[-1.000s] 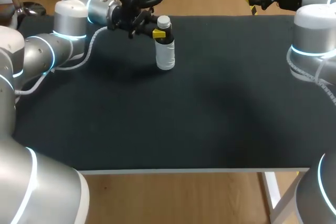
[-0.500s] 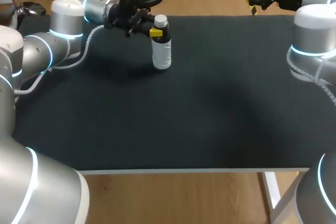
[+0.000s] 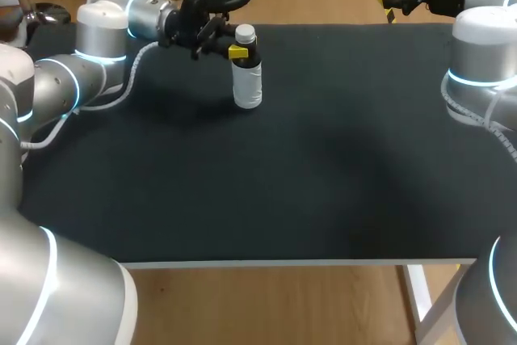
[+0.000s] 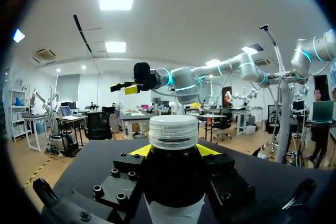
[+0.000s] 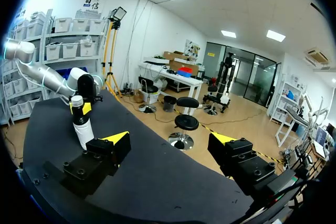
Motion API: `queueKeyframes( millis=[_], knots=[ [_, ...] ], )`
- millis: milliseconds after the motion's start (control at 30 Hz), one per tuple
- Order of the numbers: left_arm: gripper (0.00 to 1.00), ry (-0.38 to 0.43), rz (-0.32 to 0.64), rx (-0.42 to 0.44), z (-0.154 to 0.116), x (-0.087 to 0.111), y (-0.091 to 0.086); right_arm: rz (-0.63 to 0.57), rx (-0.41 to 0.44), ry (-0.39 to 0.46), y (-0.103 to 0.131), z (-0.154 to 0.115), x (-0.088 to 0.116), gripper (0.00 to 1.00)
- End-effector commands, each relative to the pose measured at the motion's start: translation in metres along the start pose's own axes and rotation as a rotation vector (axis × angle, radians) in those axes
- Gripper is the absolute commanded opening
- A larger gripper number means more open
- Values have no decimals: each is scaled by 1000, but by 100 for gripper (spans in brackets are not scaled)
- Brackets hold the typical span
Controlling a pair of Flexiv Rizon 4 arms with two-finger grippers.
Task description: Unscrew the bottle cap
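Bottle first: the small white-labelled plastic bottle [image 3: 248,85] stands upright near the far edge of the black worktop [image 3: 323,167], left of its middle, with its ribbed white screw cap [image 4: 174,131] on. My left gripper [image 3: 243,53] clamps its dark neck from both sides, just under the cap. My right gripper [image 5: 169,141] gapes wide and empty, off the far right corner. I judge bracing is the step in hand; next, the right must come across and pinch the cap squarely.
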State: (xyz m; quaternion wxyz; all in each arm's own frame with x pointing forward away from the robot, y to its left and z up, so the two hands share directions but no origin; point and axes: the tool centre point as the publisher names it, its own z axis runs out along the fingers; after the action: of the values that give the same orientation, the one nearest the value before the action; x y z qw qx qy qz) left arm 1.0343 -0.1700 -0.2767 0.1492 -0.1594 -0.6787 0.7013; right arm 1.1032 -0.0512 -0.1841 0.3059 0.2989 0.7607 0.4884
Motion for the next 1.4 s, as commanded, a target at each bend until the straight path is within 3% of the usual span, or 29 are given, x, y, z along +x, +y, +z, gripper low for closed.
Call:
queueKeyframes(
  millis=[33, 1400],
  knots=[
    [0, 16, -2, 9, -3, -8, 6, 0, 0, 0, 0, 0, 0, 100],
    [0, 4, -15, 7, -4, -9, 7, 0, 0, 0, 0, 0, 0, 100]
  ],
)
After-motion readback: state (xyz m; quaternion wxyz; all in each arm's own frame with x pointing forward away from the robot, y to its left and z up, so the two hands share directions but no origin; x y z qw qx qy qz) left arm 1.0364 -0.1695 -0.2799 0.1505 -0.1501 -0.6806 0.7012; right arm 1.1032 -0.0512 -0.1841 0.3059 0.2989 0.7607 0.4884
